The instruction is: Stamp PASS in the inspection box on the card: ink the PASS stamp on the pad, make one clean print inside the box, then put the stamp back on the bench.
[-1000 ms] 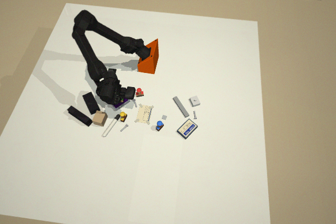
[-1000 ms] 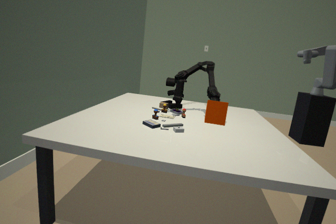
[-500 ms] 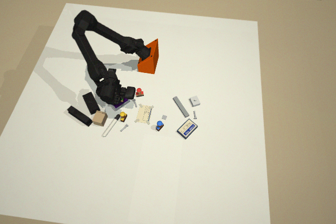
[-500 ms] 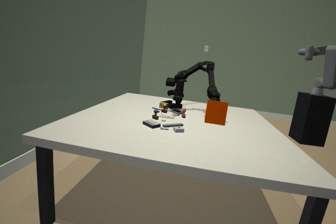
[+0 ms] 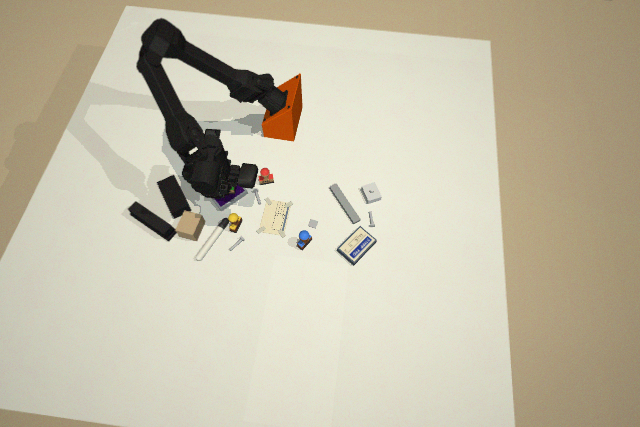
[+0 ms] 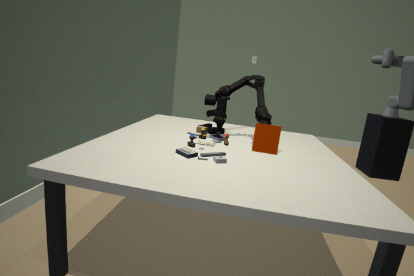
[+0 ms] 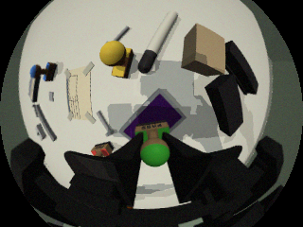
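Note:
My gripper [image 6: 218, 128] [image 7: 151, 135] is shut on the green-knobbed PASS stamp [image 5: 232, 189] [image 7: 154, 155]. The stamp is upright over the near part of the purple ink pad [image 5: 225, 200] [image 7: 158, 105]; whether its face touches the pad is hidden. The pad's grey rim shows around the purple. The cream card [image 5: 274, 217] [image 6: 205, 143] [image 7: 81, 96] lies flat, taped at its corners, left of the pad in the wrist view. It bears rows of small dark print; its inspection box is too small to make out.
A red stamp [image 5: 265, 176] [image 7: 101, 150], yellow stamp [image 5: 234, 221] [image 7: 114, 53] and blue stamp [image 5: 303, 239] [image 6: 191, 140] stand around the card. A marker [image 7: 161, 40], cardboard block [image 7: 204, 49] and black blocks lie beyond the pad. A grey bar [image 5: 344, 203] and blue-cream box [image 5: 356, 245] lie past the card.

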`<move>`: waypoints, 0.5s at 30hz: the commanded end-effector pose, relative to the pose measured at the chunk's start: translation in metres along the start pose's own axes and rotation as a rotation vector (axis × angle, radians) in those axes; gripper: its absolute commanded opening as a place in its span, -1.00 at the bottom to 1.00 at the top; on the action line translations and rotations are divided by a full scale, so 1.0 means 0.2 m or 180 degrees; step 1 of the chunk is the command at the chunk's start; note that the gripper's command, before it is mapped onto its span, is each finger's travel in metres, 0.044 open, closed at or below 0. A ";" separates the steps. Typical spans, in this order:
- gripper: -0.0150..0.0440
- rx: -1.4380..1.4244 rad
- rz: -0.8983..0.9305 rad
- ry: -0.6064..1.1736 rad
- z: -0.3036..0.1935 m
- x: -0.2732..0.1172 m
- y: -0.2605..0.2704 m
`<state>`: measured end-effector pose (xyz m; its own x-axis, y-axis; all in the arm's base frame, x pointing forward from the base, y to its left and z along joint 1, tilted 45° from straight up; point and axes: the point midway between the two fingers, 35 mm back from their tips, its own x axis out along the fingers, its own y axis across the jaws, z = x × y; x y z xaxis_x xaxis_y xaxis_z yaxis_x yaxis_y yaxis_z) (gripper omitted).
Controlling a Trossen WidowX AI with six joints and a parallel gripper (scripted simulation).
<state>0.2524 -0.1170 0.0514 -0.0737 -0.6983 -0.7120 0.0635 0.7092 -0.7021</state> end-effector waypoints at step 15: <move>-0.49 0.0016 0.0004 -0.0010 0.01 -0.14 0.00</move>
<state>0.2550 -0.1017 0.0668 -0.0745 -0.7010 -0.7092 0.0612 0.7067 -0.7049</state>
